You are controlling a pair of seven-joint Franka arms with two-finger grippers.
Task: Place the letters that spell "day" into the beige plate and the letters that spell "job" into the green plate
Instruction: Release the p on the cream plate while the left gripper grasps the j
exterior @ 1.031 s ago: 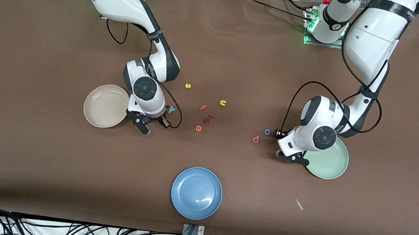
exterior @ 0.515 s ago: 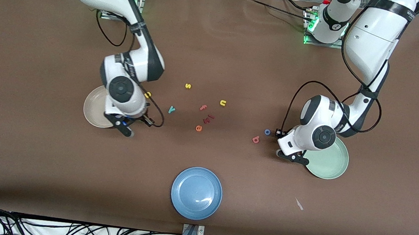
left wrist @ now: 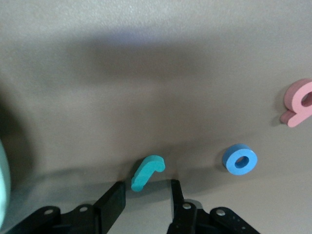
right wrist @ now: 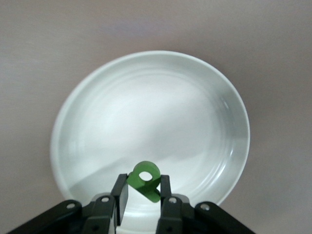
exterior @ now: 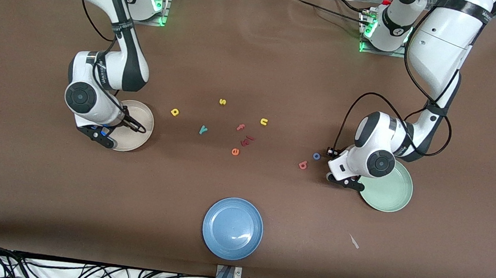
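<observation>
My right gripper [exterior: 107,141] hangs over the beige plate [exterior: 141,123], shut on the dark green d [right wrist: 145,178]; the plate [right wrist: 146,112] fills the right wrist view. The yellow a [exterior: 174,112] and teal y [exterior: 203,129] lie on the table toward the middle. Low at the table beside the green plate [exterior: 389,195], my left gripper [exterior: 338,180] is open, with the teal j [left wrist: 147,172] lying at its fingertips and touching neither. The blue o [exterior: 316,156] and salmon b [exterior: 303,165] lie close by. In the front view the j is hidden under the hand.
Loose letters lie mid-table: a yellow s [exterior: 222,101], yellow u [exterior: 263,122], pink f [exterior: 240,127], orange e [exterior: 235,151] and a dark red one [exterior: 247,141]. A blue plate [exterior: 232,228] sits nearest the front camera. A paper scrap [exterior: 354,241] lies beside it.
My right arm has swung from beside the teal y over to the beige plate, carrying the green d and uncovering the yellow a. The left arm has barely shifted.
</observation>
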